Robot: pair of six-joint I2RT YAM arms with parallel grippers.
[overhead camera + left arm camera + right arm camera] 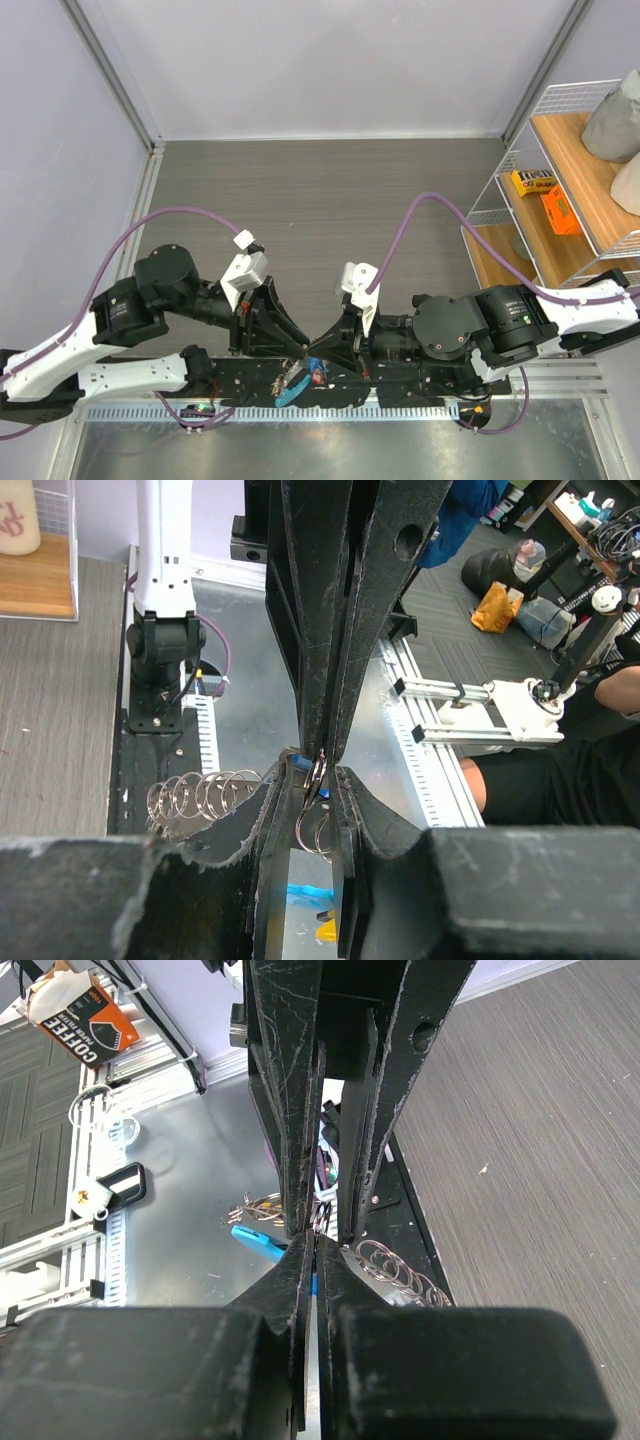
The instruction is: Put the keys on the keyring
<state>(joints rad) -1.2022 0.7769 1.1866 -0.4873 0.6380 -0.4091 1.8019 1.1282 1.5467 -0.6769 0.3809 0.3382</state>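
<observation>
The two grippers meet tip to tip over the near black base plate. My left gripper [298, 352] [318, 790] is closed on silvery ring loops of the keyring [318, 825], which span the gap between its fingers. More of its coiled loops [200, 794] [400, 1265] trail to the side, and its light-blue band [294, 392] [305, 892] [255, 1243] hangs below. My right gripper [326, 346] [315, 1245] is shut on a thin blue-tagged key [314, 1282], whose tip touches the held loops. Other keys [250, 1205] bunch by the band. A yellow tag [328, 932] shows beneath.
A wire shelf [560, 180] with an orange box and yellow packet stands at the right. The grey mat [330, 200] stretches behind the arms. A metal sheet [340, 450] and black base plate [400, 385] lie at the near edge. Purple cables arc over both arms.
</observation>
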